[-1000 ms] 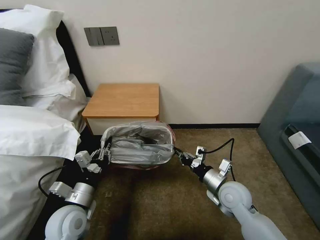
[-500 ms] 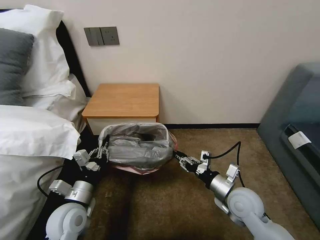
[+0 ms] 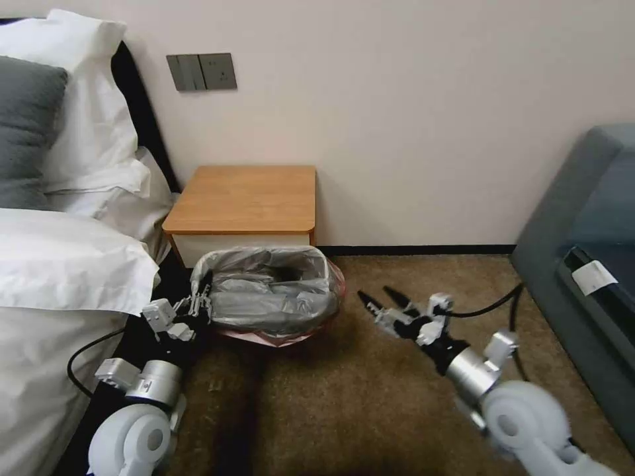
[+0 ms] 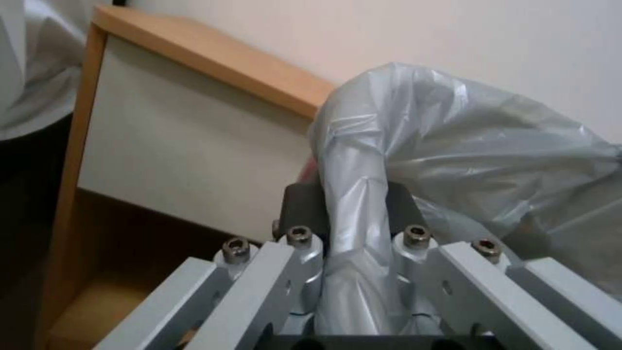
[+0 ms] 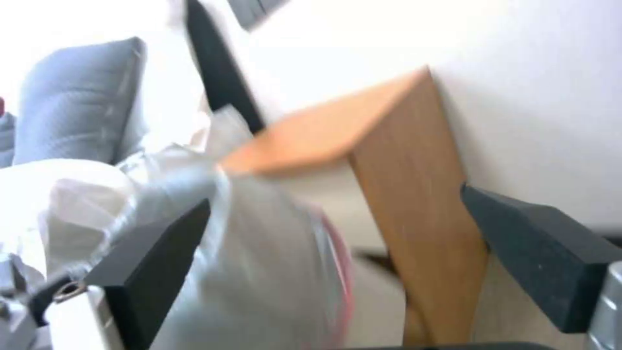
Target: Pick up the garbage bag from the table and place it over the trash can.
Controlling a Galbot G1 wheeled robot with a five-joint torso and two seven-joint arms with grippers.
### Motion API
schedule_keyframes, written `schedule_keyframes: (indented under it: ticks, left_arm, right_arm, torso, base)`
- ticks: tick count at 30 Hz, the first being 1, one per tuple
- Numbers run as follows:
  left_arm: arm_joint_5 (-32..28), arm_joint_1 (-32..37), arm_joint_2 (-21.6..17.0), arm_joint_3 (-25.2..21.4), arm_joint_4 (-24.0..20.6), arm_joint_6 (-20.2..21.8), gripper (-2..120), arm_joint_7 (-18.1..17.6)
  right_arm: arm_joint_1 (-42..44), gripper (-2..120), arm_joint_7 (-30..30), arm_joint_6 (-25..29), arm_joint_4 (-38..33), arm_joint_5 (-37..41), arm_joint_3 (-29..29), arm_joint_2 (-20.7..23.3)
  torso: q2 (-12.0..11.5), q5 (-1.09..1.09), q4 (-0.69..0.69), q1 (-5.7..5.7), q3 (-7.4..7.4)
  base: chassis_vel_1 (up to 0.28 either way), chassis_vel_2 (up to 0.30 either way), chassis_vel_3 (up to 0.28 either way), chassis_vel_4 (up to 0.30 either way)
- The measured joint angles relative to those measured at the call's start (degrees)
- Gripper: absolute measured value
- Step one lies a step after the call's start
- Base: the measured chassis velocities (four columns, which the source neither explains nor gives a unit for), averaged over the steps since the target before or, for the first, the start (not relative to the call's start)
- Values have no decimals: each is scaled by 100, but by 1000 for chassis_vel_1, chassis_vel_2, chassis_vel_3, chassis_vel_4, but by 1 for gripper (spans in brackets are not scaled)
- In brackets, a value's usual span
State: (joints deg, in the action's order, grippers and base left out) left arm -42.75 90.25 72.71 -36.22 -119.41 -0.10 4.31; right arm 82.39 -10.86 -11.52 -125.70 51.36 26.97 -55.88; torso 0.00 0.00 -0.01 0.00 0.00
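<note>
Fingers of the left gripper [image 3: 200, 303] were clamped on the garbage bag [image 3: 268, 291] at its left edge; the bag sat draped over the trash can before the table [image 3: 245, 198]. Right gripper [image 3: 378, 299], fingers apart, lay just right of the bag, clear of it.
</note>
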Motion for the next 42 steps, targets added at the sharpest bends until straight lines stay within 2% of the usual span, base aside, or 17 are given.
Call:
schedule_keyframes:
  ticks: [4, 5, 8, 9, 11, 13, 16, 17, 19, 21, 25, 26, 29, 30, 33, 39, 42]
  left_arm:
    - [352, 47, -80, 130, -47, 113, 9, -158]
    - [352, 47, -80, 130, -47, 113, 9, -158]
    - [594, 58, -127, 265, -96, 216, 9, -341]
    - [594, 58, -127, 265, -96, 216, 9, -341]
    - [710, 62, -145, 381, -114, 273, 9, -449]
    - [739, 62, -148, 431, -114, 282, 9, -475]
    - [821, 65, -147, 543, -127, 300, 9, -521]
    - [821, 65, -147, 543, -127, 300, 9, -521]
    - [862, 66, -147, 594, -131, 314, 9, -530]
    - [877, 62, -145, 609, -131, 317, 9, -533]
    - [964, 45, -119, 653, -136, 346, 9, -557]
    - [964, 45, -119, 653, -136, 346, 9, -557]
    - [1101, 61, -125, 673, -184, 362, 9, -604]
    - [1101, 61, -125, 673, -184, 362, 9, -604]
    - [1307, 86, -140, 678, -213, 363, 9, -608]
    - [1410, 82, -161, 680, -222, 346, 9, -608]
    - [1463, 65, -187, 680, -222, 331, 9, -601]
  right_arm:
    - [-299, 100, 33, -1, -308, -291, -15, 481]
    - [-299, 100, 33, -1, -308, -291, -15, 481]
    - [-570, 90, -36, -107, -514, -675, -244, 932]
    - [-570, 90, -36, -107, -514, -675, -244, 932]
    - [-812, 78, -196, -207, -567, -781, -414, 1199]
    - [-941, 75, -293, -246, -559, -802, -495, 1291]
    - [-1554, 60, -577, -360, -359, -987, -994, 1495]
    - [-1554, 60, -577, -360, -359, -987, -994, 1495]
    - [-2054, 49, -663, -410, -220, -1108, -1500, 1551]
    - [-2240, 47, -684, -429, -167, -1151, -1693, 1554]
    - [-3173, 26, -766, -574, 48, -1359, -2722, 1480]
    - [-3173, 26, -766, -574, 48, -1359, -2722, 1480]
    - [-3673, 12, -767, -724, 162, -1509, -3333, 1369]
    - [-3673, 12, -767, -724, 162, -1509, -3333, 1369]
    - [-4164, 0, -755, -866, 284, -1614, -3879, 1280]
    - [-4997, 0, -772, -1023, 579, -1793, -4752, 1061]
    - [-5246, 0, -782, -1093, 687, -1897, -5012, 938]
  torso:
    - [0, 0, 1, 0, 0]
    - [0, 0, 1, 0, 0]
    - [0, 1, 1, 0, 0]
    - [0, 1, 1, 0, 0]
    - [0, 1, 1, 0, 0]
    - [0, 0, 0, 0, 0]
    - [0, 1, 0, 0, 1]
    - [0, 1, 0, 0, 1]
    - [0, 0, 1, 0, 1]
    - [0, 1, 0, 0, 1]
    - [0, 0, 1, 0, 1]
    - [0, 0, 1, 0, 1]
    - [0, 0, 1, 0, 1]
    - [0, 0, 1, 0, 1]
    - [0, 0, 1, 0, 1]
    - [0, 0, 0, 0, 1]
    - [0, -1, 1, 0, 1]
  base:
    - [0, 0, 0, 0]
    - [0, 0, 0, 0]
    - [0, 0, 0, 0]
    - [0, 0, 0, 0]
    - [0, 0, 0, 0]
    - [0, 0, 0, 0]
    - [0, 0, 0, 0]
    - [0, 0, 0, 0]
    - [0, 0, 0, 0]
    - [0, 0, 0, 0]
    - [0, 0, 0, 0]
    - [0, 0, 0, 0]
    - [0, 0, 0, 0]
    - [0, 0, 0, 0]
    - [0, 0, 0, 0]
    - [0, 0, 0, 0]
    - [0, 0, 0, 0]
